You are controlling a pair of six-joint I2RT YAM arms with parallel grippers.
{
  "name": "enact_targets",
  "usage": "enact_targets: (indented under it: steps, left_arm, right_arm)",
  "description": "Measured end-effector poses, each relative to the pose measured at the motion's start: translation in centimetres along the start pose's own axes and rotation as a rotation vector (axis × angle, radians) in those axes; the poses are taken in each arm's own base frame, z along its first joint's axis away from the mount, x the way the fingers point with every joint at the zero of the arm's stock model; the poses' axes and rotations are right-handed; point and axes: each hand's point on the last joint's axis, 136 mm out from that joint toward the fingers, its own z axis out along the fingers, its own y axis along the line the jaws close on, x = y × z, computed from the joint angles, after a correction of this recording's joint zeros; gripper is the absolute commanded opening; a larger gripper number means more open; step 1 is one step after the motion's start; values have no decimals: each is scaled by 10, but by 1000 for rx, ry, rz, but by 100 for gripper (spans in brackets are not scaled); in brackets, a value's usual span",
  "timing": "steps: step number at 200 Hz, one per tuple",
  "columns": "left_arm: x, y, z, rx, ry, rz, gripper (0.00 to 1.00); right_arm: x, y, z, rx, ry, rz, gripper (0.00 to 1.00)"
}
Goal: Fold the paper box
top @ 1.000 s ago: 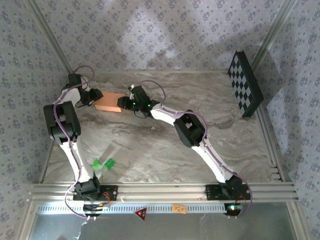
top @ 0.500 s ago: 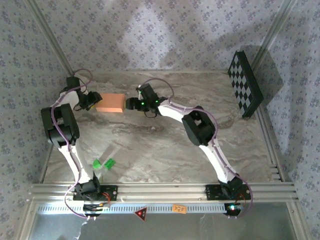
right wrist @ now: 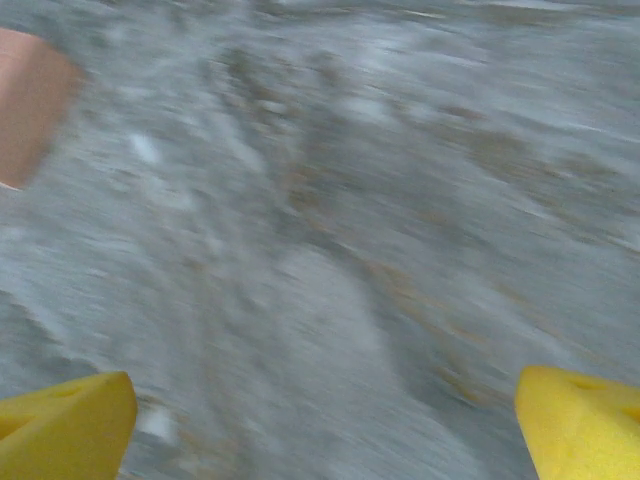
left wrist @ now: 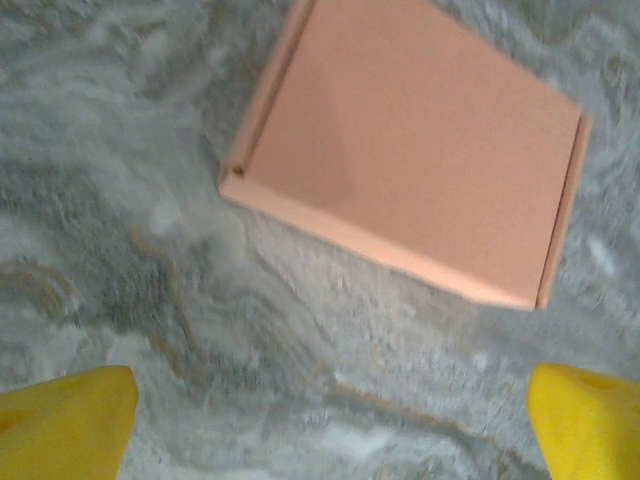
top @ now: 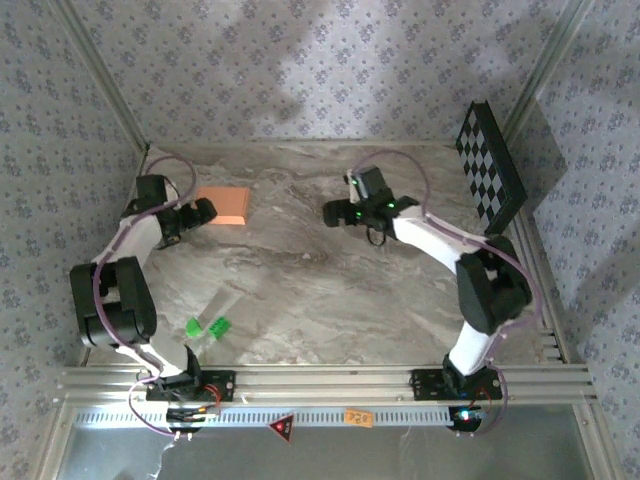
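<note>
**Box looks shut: back off it cleanly**

The bench [top: 330, 290] carries the box [top: 222, 205] toward its 10 o'clock corner. The box lies flat with its lid down. In the left wrist view the seams look closed, apart from a small dark spot at one corner that I can't judge.

Your left hand [top: 203, 211] sits just beside the box at its 9 o'clock. Its yellow fingers [left wrist: 65, 425] are spread wide and hold nothing, and the box lies a little ahead of them, apart. Your right hand [top: 332, 213] is well apart from the box at its 3 o'clock, with its fingers [right wrist: 580, 425] also spread and empty.

I judge the folding nearly or fully done, so the step in hand is to let go and check. Draw the left hand level toward 9 o'clock so a fingertip can't catch the front lip and spring the lid. If that corner lifts, press down on the lid rather than pinch it. Mind the green pieces [top: 208, 327] near 7 o'clock on the way home.
</note>
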Motion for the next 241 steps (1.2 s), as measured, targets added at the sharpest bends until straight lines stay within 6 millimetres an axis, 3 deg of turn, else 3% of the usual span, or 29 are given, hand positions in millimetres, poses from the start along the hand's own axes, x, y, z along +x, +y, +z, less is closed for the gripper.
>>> enact_targets:
  steps: [24, 43, 64, 81, 107, 148, 168, 198, 241]
  left_arm:
    - [28, -11, -6, -21, -54, 123, 100]
    - [43, -6, -8, -35, -108, 195, 99]
    - [54, 1, 0, -49, -152, 264, 99]
    - [58, 2, 8, -42, -181, 307, 99]
    - [51, -1, 16, -25, -257, 352, 100]
    - [25, -11, 15, 9, -397, 424, 100]
    - [16, -7, 19, 24, -446, 420, 100]
    - [25, 6, 25, 24, -466, 409, 100]
    - [25, 3, 26, 21, -492, 419, 100]
  right_arm:
    - [22, -71, -26, 189, -27, -15, 99]
    - [47, -120, -43, 302, -43, -8, 99]
    - [76, -165, -50, 388, -67, 15, 99]
    - [98, -189, -47, 430, -71, 27, 99]
    - [112, -205, -44, 433, -120, 25, 99]
    - [85, -214, -54, 399, -297, 16, 99]
    - [81, -217, -51, 374, -351, 17, 99]
    - [95, -227, -41, 365, -346, 42, 99]
    - [84, -226, -45, 373, -398, 28, 99]
